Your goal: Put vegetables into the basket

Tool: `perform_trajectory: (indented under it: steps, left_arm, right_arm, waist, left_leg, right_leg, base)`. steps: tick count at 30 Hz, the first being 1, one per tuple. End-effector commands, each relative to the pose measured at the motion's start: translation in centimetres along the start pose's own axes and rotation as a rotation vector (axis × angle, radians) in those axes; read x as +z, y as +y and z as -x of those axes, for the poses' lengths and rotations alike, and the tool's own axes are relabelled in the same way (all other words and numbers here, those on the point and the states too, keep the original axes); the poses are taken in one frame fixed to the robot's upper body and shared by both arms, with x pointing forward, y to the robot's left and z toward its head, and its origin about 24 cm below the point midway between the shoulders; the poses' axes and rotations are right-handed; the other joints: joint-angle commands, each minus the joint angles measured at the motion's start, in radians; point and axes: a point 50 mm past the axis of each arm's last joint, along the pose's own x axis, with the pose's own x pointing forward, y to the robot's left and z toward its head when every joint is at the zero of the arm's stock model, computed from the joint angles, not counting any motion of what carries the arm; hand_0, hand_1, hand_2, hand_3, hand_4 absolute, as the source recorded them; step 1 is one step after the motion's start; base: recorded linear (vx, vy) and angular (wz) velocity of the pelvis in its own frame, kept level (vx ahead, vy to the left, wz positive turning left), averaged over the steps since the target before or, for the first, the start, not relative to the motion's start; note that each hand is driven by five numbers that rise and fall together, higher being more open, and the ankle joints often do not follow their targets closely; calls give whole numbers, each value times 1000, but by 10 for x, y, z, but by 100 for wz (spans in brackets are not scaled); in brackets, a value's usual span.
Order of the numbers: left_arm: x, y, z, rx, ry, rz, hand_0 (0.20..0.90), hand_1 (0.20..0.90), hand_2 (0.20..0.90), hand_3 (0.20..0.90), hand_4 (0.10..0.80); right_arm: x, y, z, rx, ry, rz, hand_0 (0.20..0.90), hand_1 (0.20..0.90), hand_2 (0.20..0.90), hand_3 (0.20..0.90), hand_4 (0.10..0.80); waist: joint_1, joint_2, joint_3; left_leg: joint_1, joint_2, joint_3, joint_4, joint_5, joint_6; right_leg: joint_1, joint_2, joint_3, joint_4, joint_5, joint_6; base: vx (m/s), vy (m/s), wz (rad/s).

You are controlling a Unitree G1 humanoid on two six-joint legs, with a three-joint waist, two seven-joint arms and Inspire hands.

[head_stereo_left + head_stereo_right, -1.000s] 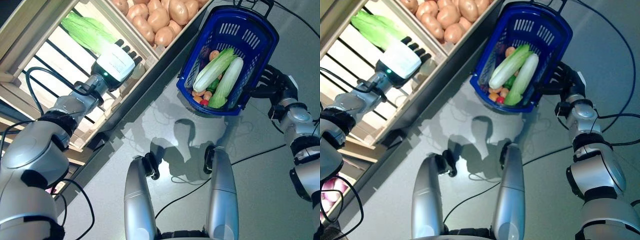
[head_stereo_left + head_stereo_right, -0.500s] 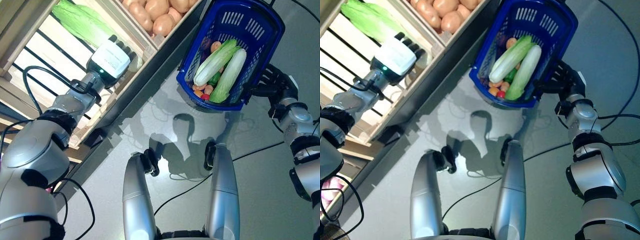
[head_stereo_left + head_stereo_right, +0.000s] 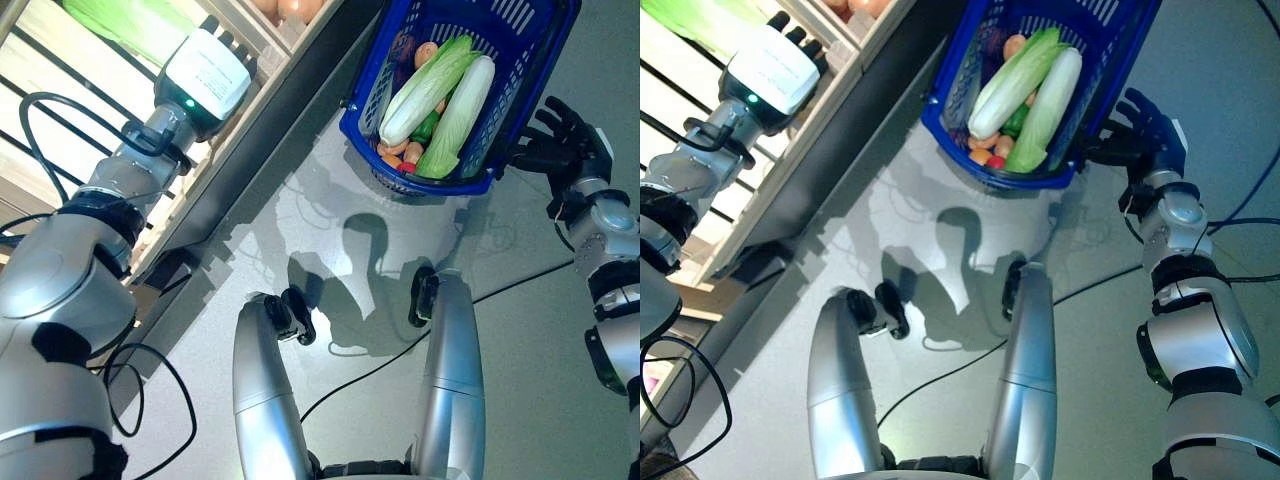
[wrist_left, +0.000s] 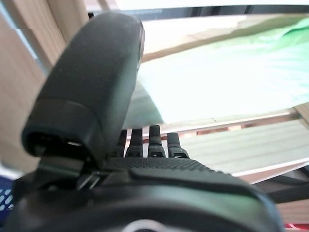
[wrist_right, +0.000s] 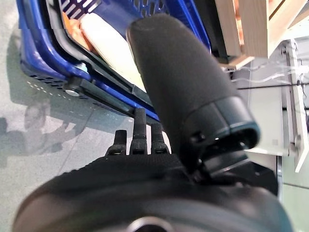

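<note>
Your left hand (image 3: pixel 205 70), fingers straight and empty, sits upper left just below the green lettuce (image 3: pixel 120 22); your right hand (image 3: pixel 565 140), fingers spread, rests beside the blue basket (image 3: pixel 520 100).

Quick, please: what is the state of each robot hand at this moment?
Left robot hand: open, fingers straight, reaching toward the green vegetable on the shelf, holding nothing.
Right robot hand: open, fingers spread beside the blue basket, not gripping it.

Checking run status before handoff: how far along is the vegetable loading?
Done: the blue basket already holds two long cabbages and small vegetables. In hand: nothing; the left hand reaches open-fingered toward the green cabbage on the wooden shelf; the right hand is open beside the basket. Left: grasp that cabbage and drop it in.
</note>
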Motion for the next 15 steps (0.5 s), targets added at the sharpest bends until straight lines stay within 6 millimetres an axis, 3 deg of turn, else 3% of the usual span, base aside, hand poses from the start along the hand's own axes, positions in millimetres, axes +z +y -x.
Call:
perform_trajectory:
  steps: [1, 4, 6, 7, 8, 9, 15]
  left_arm:
    - [-52, 48, -18, 123, 124, -103, 900, 900, 900, 900, 800]
    - [-52, 46, -17, 105, 132, -95, 900, 900, 900, 900, 800]
    - [-58, 36, -14, -24, 200, -40, 900, 900, 900, 900, 800]
    - [-61, 30, -12, -91, 227, -9, 608, 608, 608, 608, 605]
    - [-61, 27, -11, -122, 230, 17, 540, 540, 540, 540, 560]
    - [-61, 26, -10, -133, 235, 36, 300, 300, 300, 300, 400]
    - [-65, 20, -6, -142, 264, 107, 300, 300, 300, 300, 400]
  right_arm:
    - [28, 3, -6, 34, -110, -37, 900, 900, 900, 900, 800]
    - [29, 3, -5, 34, -113, -40, 900, 900, 900, 900, 800]
    - [32, -1, -5, 23, -128, -62, 900, 900, 900, 900, 800]
    - [33, -2, -5, 23, -131, -60, 900, 900, 900, 900, 800]
    - [34, -3, -5, 19, -133, -61, 900, 900, 900, 900, 800]
    - [34, -3, -5, 17, -135, -62, 900, 900, 900, 900, 800]
    - [40, -11, -4, -20, -159, -100, 900, 900, 900, 900, 800]
  waist:
    - [-29, 5, -3]
    - [-30, 5, -3]
    - [-30, 4, -3]
    - [-30, 3, -3]
    - [-29, 4, -3]
    - [-28, 3, -3]
    - [-26, -1, -7]
  left_leg:
    - [-14, 25, -70, -36, -43, -106]
    - [-23, 26, -72, -29, -43, -106]
    - [-39, 29, -79, -9, -48, -102]
    - [-33, 31, -78, -10, -48, -100]
    - [-29, 31, -77, -12, -47, -99]
    - [-26, 31, -77, -12, -48, -99]
    - [9, 35, -72, -25, -46, -95]
  right_leg:
    - [62, -81, 1, -134, 98, 28]
    - [54, -81, 4, -128, 97, 27]
    - [42, -82, 8, -110, 91, 23]
    - [46, -84, 4, -110, 90, 22]
    - [49, -85, 2, -110, 90, 21]
    - [51, -85, 1, -109, 89, 22]
    - [90, -83, -7, -116, 83, 16]
  base:
    - [0, 0, 0]
    - [-2, -1, 1]
    - [-17, -6, 4]
    - [0, 0, 0]
    - [0, 0, 0]
    - [0, 0, 0]
    - [-2, -13, 0]
